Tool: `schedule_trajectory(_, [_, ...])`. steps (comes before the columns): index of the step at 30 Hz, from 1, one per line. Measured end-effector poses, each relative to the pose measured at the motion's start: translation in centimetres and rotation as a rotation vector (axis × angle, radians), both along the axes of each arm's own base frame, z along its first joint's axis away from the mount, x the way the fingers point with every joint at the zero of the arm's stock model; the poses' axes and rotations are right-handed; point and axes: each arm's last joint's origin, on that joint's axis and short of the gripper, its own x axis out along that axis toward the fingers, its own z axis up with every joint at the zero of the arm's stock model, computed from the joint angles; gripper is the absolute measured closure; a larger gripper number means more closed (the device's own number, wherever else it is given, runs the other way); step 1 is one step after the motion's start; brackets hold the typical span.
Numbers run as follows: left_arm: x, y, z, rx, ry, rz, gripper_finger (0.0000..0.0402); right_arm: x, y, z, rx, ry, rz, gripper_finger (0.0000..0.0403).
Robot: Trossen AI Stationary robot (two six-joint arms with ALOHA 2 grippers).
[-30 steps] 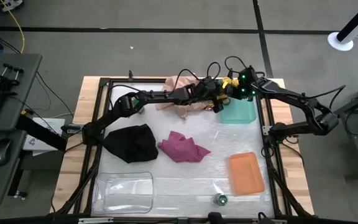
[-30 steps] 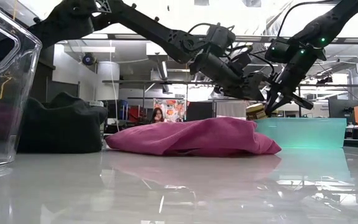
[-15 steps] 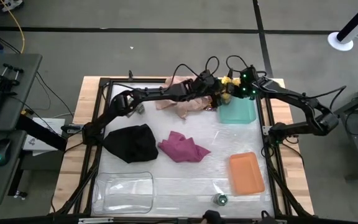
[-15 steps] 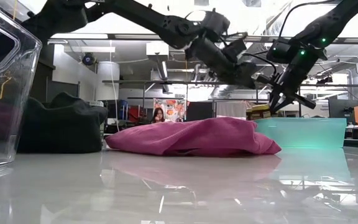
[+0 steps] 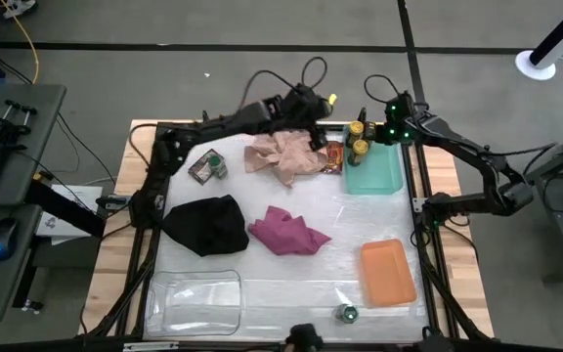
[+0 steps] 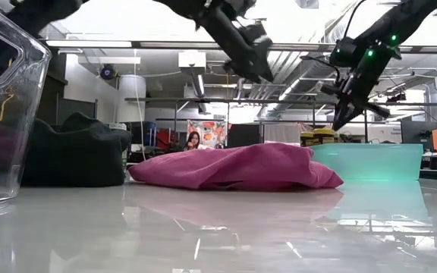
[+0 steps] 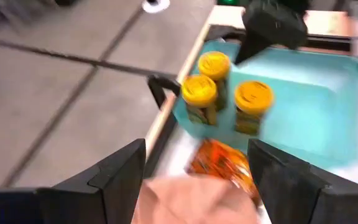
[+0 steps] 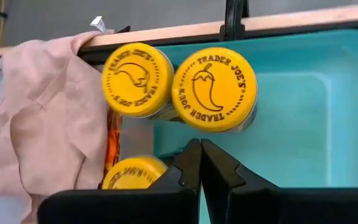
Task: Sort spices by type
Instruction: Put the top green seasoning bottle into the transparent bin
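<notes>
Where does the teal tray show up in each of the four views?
High view: teal tray, right side of the table, beside the pink cloth.
Low view: tray right of the magenta cloth.
Left wrist view: tray behind the yellow-lidded jars.
Right wrist view: tray next to them.
Shared landmark: those jars at its corner.

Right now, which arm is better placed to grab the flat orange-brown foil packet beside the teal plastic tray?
Probably left: its open claw faces the flat orange-brown foil packet directly. The right claw hangs shut over the teal plastic tray.
</notes>
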Motion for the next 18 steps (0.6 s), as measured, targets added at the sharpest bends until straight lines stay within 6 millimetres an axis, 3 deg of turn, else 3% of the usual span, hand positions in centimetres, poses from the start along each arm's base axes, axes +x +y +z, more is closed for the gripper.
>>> schedule_trajectory(3, [-2.7, -0.6, 1.4, -0.084, -0.007, -0.036, 0.0137, -0.4, 0.6, 1.5, -0.055, 0.006, 0.028, 0.0403])
schedule_trajectory(6, [-5.9, -2.4, 2.2, -0.126, -0.038, -0.040, 0.0149, -0.8, 1.4, 3.2, -0.125, -0.017, 0.058, 0.0403])
schedule_trajectory(12, [-13.7, -7.4, 0.4, -0.190, -0.166, 0.072, 0.0176, -1.8, 3.4, 6.1, -0.208, -0.151, 0.120, 0.0403])
schedule_trajectory(18, [-20.4, -10.6, -0.4, -0.237, -0.231, 0.315, 0.0194, -1.7, 5.2, 6.8, -0.166, -0.263, 0.255, 0.0403])
